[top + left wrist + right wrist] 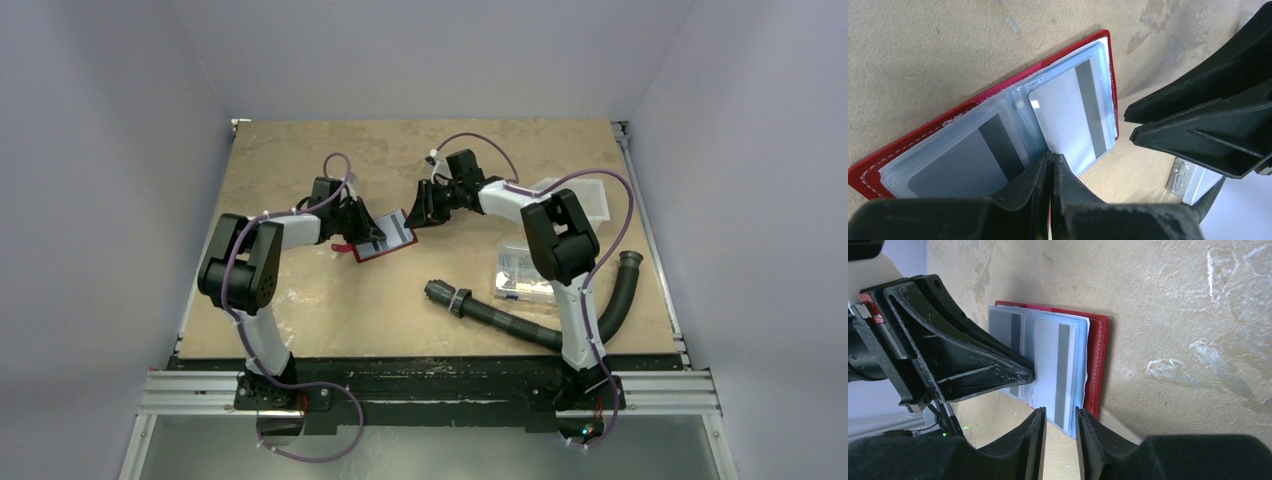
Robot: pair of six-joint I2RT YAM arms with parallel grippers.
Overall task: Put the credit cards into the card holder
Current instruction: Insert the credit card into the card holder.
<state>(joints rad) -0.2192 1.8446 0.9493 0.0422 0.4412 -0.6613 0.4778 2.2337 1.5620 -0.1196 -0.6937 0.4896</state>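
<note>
The red card holder [383, 241] lies open on the table, its clear sleeves facing up. Two pale grey cards with dark stripes sit in the sleeves, one on the right [1068, 115] and one on the left [963, 165]. My left gripper [1050, 156] is shut, with its tips resting on the sleeves at the fold. In the right wrist view the holder [1096, 365] lies flat. The striped card [1055, 370] shows between the slightly parted fingers of my right gripper [1059, 414]. Both fingers stand clear of it.
A clear compartment box [520, 272] and a black corrugated hose [500, 318] lie at the front right. A clear plastic tray [588, 200] sits behind the right arm. The two grippers are close together over the holder.
</note>
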